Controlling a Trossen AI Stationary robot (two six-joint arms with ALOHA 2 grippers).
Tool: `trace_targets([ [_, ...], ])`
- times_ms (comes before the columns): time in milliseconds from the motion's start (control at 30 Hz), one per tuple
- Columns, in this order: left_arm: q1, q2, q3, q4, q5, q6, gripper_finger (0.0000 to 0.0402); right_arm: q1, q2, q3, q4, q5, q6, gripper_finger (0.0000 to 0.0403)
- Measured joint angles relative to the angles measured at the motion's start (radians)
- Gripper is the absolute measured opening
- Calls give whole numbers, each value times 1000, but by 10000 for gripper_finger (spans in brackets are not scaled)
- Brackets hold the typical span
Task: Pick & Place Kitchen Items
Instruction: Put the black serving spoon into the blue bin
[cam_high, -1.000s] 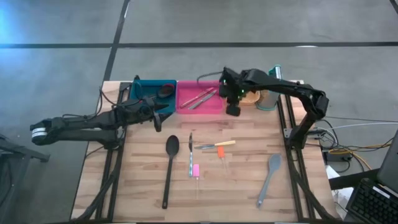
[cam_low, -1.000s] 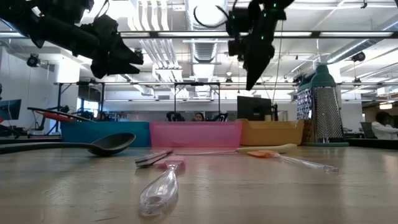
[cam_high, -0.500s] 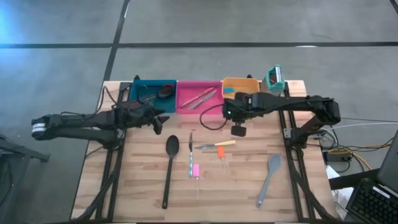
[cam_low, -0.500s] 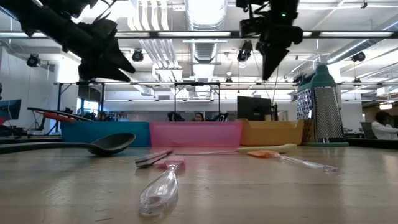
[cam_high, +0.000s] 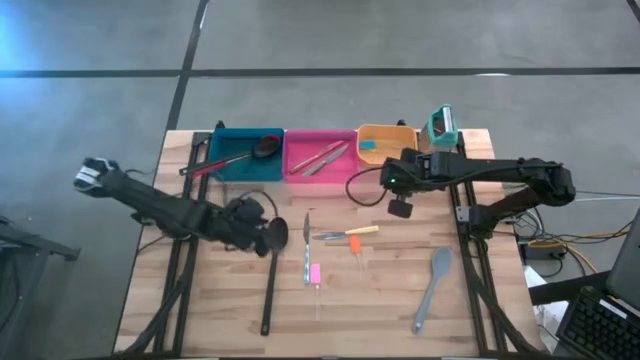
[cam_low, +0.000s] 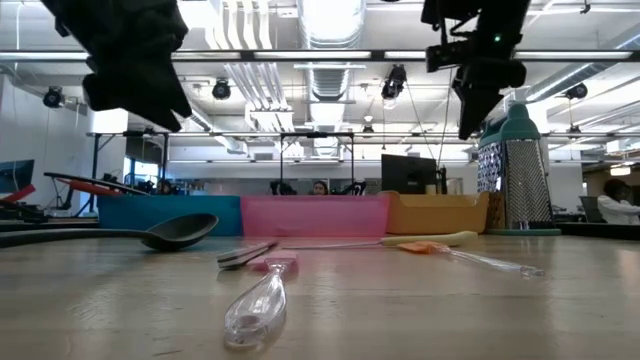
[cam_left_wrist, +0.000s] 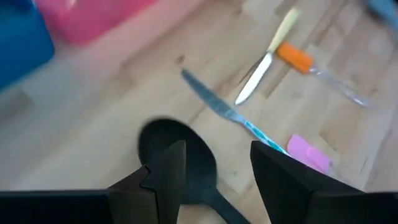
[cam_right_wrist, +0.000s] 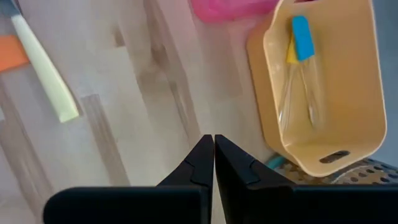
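Black spoon (cam_high: 272, 262) lies on the table (cam_high: 380, 300), and our left gripper (cam_left_wrist: 214, 168) hovers over its bowl, jaws parted, holding nothing. Beside it we see a metal knife (cam_left_wrist: 224, 112), a yellow-handled knife (cam_left_wrist: 267, 59) and an orange-headed utensil (cam_left_wrist: 311, 68). Our right gripper (cam_right_wrist: 214, 152), closed and empty, hangs near the orange bin (cam_right_wrist: 323, 81).

Matt black plastic spoon (cam_left_wrist: 180, 158), shiny metal knife blade (cam_left_wrist: 208, 98), pale wood table (cam_high: 380, 290)
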Motion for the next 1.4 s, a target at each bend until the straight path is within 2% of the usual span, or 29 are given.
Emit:
trace_targets([
  [133,-30,145,69,-52,21,-150,185,-7,-53,-40,62,0,-5,8],
  [333,-31,292,115,-72,111,-248,185,-6,-111,-80,106,-1,-66,8],
  [500,-41,356,115,-73,182,-342,186,-6,-125,-90,122,-1,-110,8],
  [733,-64,413,115,-50,194,-399,186,-6,-116,-94,147,-1,-113,8],
  [1100,-71,557,117,6,225,-400,183,-6,-116,-103,179,-2,-97,8],
  [1233,-59,609,119,6,208,-340,178,-6,-116,-113,220,-2,-97,8],
  [1333,-38,624,118,-2,210,-265,150,-7,-116,-132,269,-2,-104,8],
  [1400,-24,619,117,-12,200,-196,116,-6,-116,-143,281,-2,-108,8],
])
